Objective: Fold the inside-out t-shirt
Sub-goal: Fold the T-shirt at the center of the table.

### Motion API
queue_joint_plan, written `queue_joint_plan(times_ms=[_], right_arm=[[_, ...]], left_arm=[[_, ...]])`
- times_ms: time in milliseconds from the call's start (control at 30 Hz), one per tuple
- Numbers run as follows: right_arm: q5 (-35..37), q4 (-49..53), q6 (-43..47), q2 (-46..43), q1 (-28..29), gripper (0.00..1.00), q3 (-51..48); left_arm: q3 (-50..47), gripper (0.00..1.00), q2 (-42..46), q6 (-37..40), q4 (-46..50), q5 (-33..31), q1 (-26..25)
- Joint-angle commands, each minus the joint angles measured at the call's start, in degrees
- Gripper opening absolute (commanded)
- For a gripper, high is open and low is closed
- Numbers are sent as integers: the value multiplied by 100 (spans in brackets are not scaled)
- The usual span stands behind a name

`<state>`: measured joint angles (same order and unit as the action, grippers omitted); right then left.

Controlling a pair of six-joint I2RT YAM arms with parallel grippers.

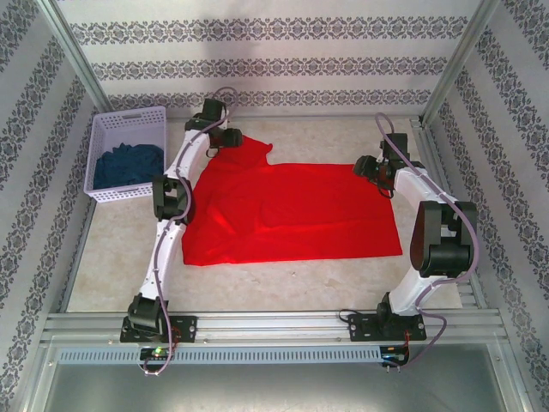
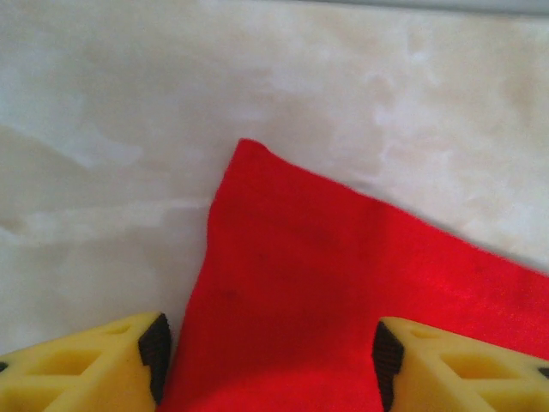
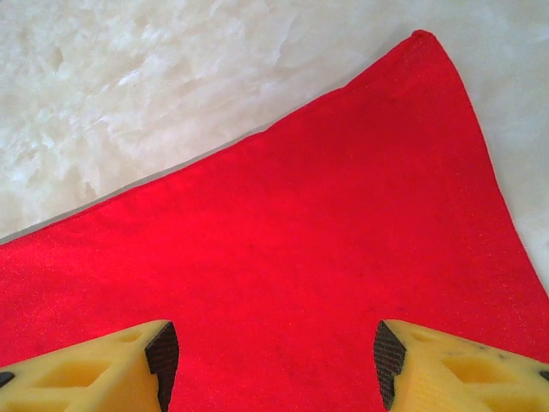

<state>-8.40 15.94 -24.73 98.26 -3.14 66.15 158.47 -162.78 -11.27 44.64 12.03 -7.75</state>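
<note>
Pale marbled tabletop (image 1: 111, 275) spreads ahead of us, with the inside-out t-shirt (image 1: 292, 210) lying flat across its middle. Farther back, our left gripper (image 2: 268, 352) and right gripper (image 3: 276, 356) hover at its two far corners, jaws apart and straddling red cloth, nothing pinched. We judge it best to close on both corners together, then draw them evenly toward us. Beyond, at far left, a basket (image 1: 129, 124) holds dark blue cloth (image 1: 129, 165).

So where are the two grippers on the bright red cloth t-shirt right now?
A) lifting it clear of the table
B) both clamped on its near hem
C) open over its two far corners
C: the left gripper is over the far-left corner and the right gripper over the far-right one, jaws apart, with the bright red cloth t-shirt lying flat.
</note>
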Motion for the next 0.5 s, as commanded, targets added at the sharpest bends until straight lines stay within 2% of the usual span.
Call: queue_joint_plan(times_ms=[0, 200, 467], right_arm=[[-122, -77, -118, -84, 24, 64, 7], [61, 212, -16, 194, 19, 64, 378], [155, 464, -4, 728, -76, 64, 985]], left_arm=[[95, 62, -281, 81, 525, -32, -69], [114, 48, -329, 98, 547, -6, -62], [112, 12, -325, 166, 539, 147, -69]])
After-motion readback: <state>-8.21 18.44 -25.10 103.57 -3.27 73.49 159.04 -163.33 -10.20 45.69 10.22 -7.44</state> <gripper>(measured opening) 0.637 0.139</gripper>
